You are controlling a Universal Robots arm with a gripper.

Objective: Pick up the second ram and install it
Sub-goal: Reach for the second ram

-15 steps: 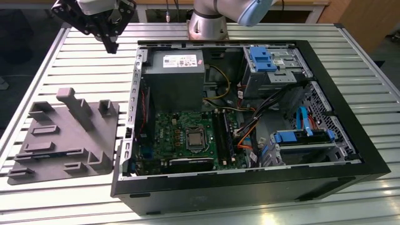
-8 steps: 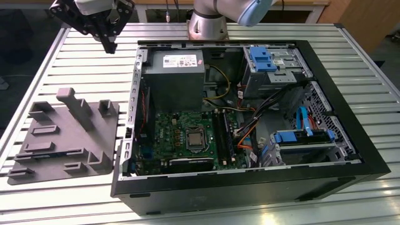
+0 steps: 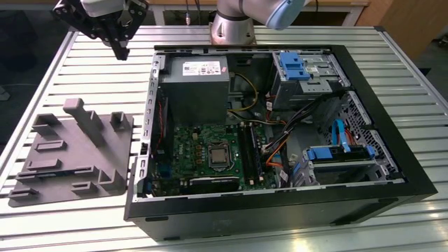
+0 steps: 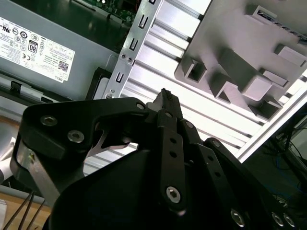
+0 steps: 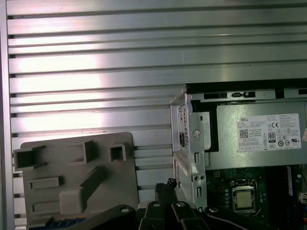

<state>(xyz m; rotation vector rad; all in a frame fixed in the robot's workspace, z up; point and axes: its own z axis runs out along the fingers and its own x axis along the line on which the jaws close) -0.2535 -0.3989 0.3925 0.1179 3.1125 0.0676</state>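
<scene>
The second ram (image 5: 61, 223) shows as a thin blue strip lying in the near edge of the grey holder fixture (image 3: 70, 152), seen partly in the first wrist view. My gripper (image 3: 121, 51) hangs high above the table at the exterior view's upper left, beyond the fixture and beside the case's back corner. Its fingers (image 4: 166, 103) are pressed together with nothing between them. The open computer case (image 3: 280, 210) holds the green motherboard (image 3: 203, 152) and the black memory slots (image 3: 249, 153).
The slatted aluminium table (image 3: 84, 68) lies under everything. Inside the case are a grey power supply (image 3: 196, 84), blue drive brackets (image 3: 294, 65) and loose cables (image 3: 280, 142). The arm's base (image 3: 231, 26) stands behind the case. The fixture carries several raised posts.
</scene>
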